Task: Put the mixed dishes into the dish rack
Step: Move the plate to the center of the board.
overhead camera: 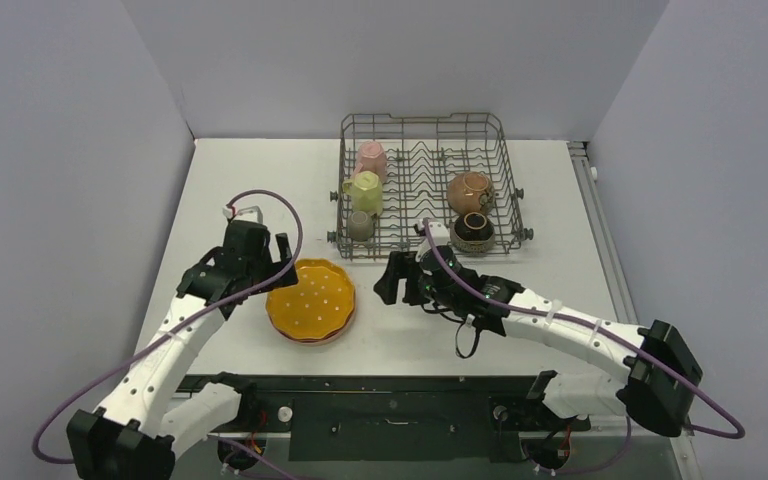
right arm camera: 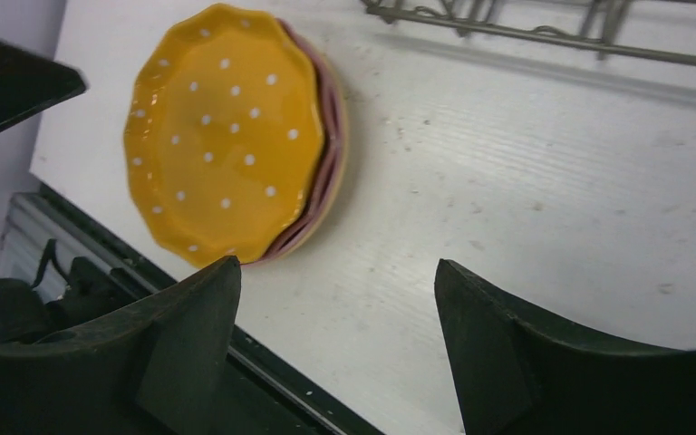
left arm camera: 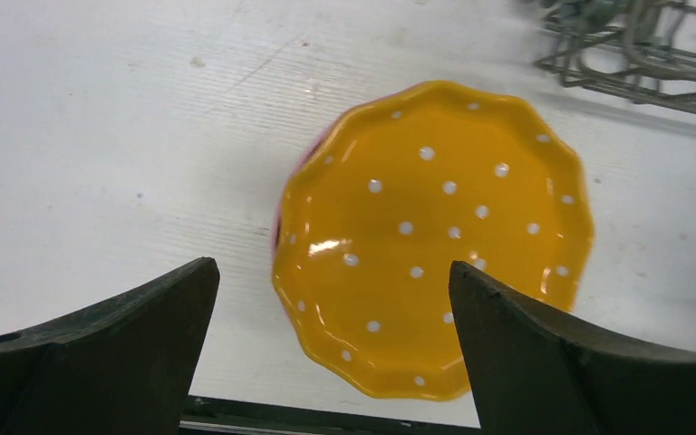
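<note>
Hovering empty with jaws apart, the left gripper (left arm camera: 333, 268) and right gripper (right arm camera: 337, 265) are flanking the orange plate (overhead camera: 311, 299), which is lying on the pink plate (right arm camera: 331, 136) on the counter (overhead camera: 250, 180) near the rack (overhead camera: 421, 116).

The left pincer (left arm camera: 333, 265) stands wide open above the white surface (left arm camera: 100, 136). Just ahead of it, nearer its right finger, the orange white-dotted scalloped plate (left arm camera: 435, 236) lies flat. A corner of the dish rack (left arm camera: 639, 54) shows farther ahead to the right.

Pink plate (right arm camera: 333, 145) mostly hidden under orange plate (right arm camera: 227, 136); dish rack (left arm camera: 680, 72) cut off, blurred.
</note>
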Motion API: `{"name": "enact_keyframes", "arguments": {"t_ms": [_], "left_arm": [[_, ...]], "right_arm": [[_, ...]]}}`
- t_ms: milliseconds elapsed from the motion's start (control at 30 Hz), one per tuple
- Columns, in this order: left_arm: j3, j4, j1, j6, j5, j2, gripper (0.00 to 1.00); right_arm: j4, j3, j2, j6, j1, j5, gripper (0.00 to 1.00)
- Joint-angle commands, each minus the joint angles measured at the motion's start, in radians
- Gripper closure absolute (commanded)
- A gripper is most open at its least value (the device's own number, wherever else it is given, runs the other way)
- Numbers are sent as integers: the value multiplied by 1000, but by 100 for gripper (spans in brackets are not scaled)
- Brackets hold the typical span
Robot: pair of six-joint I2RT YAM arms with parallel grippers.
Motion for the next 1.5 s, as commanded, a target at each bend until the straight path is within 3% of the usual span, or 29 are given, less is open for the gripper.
{"name": "enact_keyframes", "arguments": {"t_ms": [0, 100, 533, 733, 900, 1267, 1467], "left_arm": [[31, 30, 104, 153, -10, 103, 4], [14, 84, 168, 223, 25, 192, 4], [3, 188, 240, 225, 268, 457, 1], [-2, 199, 248, 214, 351, 558, 16], [-25, 203, 242, 199, 388, 563, 34], [-95, 254, 25, 44, 388, 568, 41], [-225, 350, -110, -90, 410, 461, 41]], "right_arm": [[197, -4, 73, 124, 85, 14, 26], [263, -1, 143, 167, 113, 19, 26], [469, 2, 399, 322, 131, -64, 27], [542, 23, 532, 373, 134, -100, 30], [616, 9, 595, 421, 131, -119, 44], [758, -165, 553, 472, 128, -135, 75], [775, -295, 448, 476, 130, -116, 83]]}}
